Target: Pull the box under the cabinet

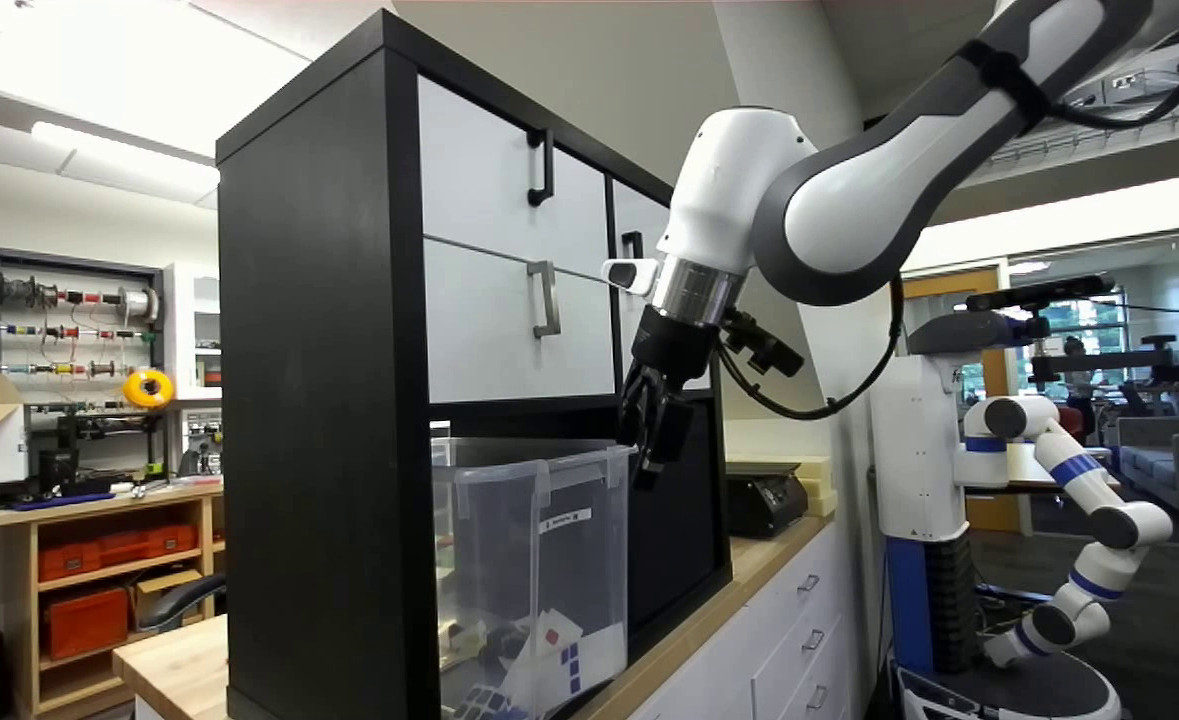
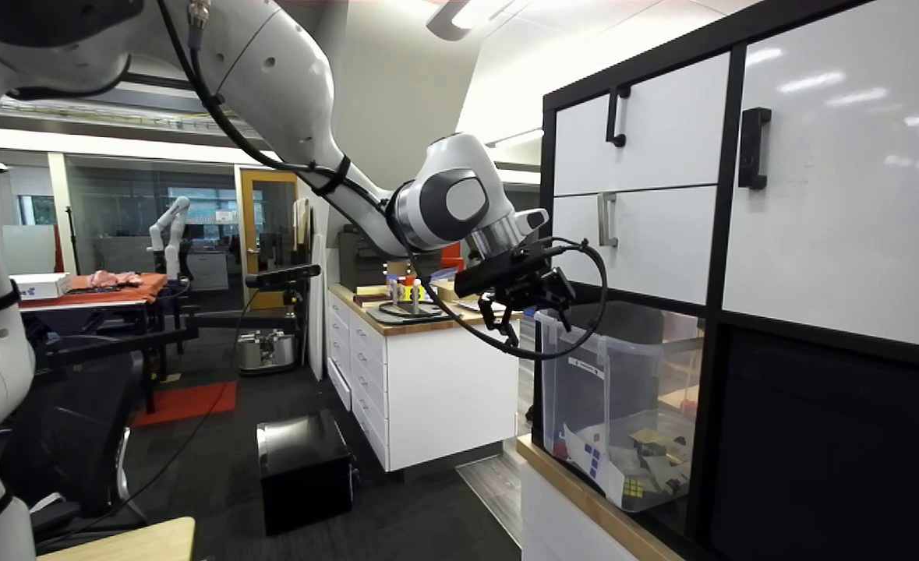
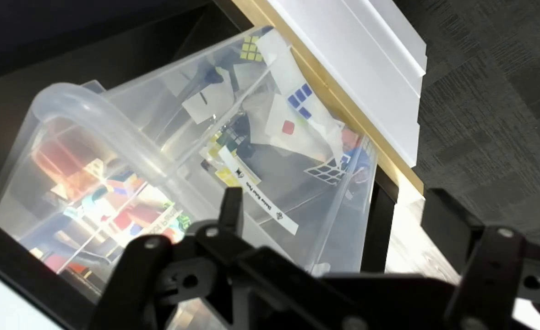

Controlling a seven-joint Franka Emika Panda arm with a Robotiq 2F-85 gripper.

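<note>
Wood of the table [image 1: 769, 556] is seen below the gripper [image 3: 334, 201], which is spread wide; just beside it, the translucent box [image 1: 584, 565] is housed in a lower compartment of the black cabinet [image 1: 309, 350]; contact cannot be told.

"Which colours are seen on the cabinet [image 1: 309, 400]?"

"It is finished in black, its drawer fronts [image 1: 479, 335] in white."

"The box [image 1: 581, 570]?"

"It is seen as clear, its white label [image 3: 259, 190] is printed in black, and a white piece [image 3: 301, 94] inside is patterned with blue squares."

"The claw [image 3: 340, 215]?"

"It is coloured black; the arm [image 1: 849, 215] is cased in white and dark grey."

"The counter [image 1: 689, 632]?"

"It is topped in light brown."
</note>
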